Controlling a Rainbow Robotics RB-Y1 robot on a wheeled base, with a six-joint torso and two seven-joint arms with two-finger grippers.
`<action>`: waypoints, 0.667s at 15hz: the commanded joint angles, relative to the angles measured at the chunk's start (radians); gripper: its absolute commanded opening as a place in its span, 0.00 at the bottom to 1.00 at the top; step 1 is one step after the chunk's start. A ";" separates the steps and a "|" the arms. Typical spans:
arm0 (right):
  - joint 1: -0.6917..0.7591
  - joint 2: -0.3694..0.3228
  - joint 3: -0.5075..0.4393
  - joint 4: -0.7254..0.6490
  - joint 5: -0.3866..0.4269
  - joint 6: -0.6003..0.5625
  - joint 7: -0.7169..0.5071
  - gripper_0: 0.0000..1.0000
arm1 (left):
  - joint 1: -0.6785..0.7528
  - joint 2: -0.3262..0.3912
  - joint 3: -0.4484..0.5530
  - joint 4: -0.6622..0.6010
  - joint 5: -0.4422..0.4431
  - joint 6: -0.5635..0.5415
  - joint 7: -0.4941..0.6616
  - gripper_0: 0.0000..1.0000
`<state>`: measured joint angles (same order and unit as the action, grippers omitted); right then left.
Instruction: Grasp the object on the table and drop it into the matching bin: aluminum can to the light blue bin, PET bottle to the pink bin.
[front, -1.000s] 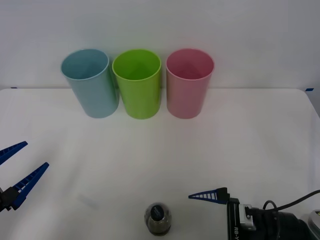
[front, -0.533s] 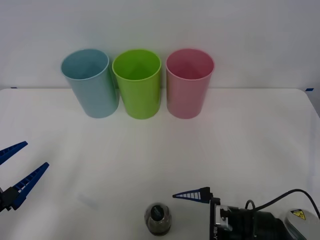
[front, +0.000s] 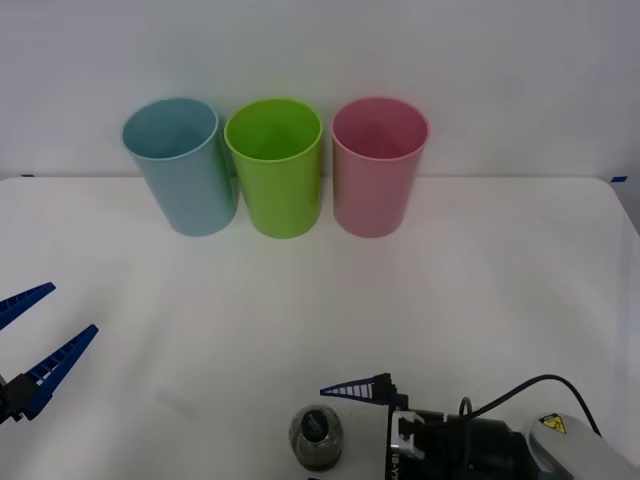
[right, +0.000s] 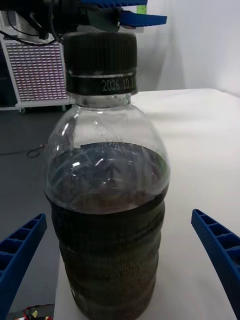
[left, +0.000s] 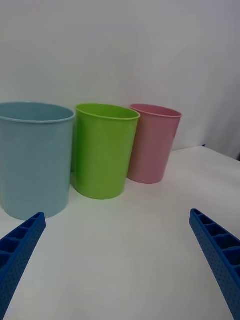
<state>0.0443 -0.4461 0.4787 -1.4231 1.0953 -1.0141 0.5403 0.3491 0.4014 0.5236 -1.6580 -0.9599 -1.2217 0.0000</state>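
Front view: the PET bottle stands upright on the white table, at the near edge, well apart from the three bins. The bins stand in a row at the far side of the table. The light blue bin is farthest to the left, the lime green bin is in the middle just beside it, and the pink bin is just beside the green one on the other side. The right gripper lies low just beside the bottle, on the bottle's right. Its black arm reaches in sideways from the right, and one blue finger points toward the bottle, a bit farther back than the cap. The left gripper hangs far to the bottle's left, with its two blue fingers spread apart and nothing between them.

Right wrist view: the bottle is very close and upright. Its dark cap is on top and dark liquid fills the lower part. The right gripper's two fingers are spread wide, one on each side of the bottle, and neither touches it.

Left wrist view: the left gripper's fingers are spread wide and point at the three bins. The light blue bin is nearest, then the green, then the pink.
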 joint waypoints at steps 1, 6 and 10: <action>-0.038 0.035 0.006 0.062 0.001 -0.015 0.020 1.00 | 0.000 0.000 0.000 0.000 0.000 0.000 0.000 1.00; -0.038 0.046 0.020 0.064 0.001 0.003 0.026 1.00 | 0.000 0.000 0.000 0.000 0.000 0.000 0.000 1.00; -0.038 0.046 0.020 0.064 0.001 0.003 0.035 0.90 | 0.000 0.000 0.000 0.000 0.000 0.000 0.000 1.00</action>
<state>0.0058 -0.4004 0.4986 -1.3592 1.0968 -1.0109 0.5729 0.3491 0.4014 0.5236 -1.6580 -0.9599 -1.2217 0.0000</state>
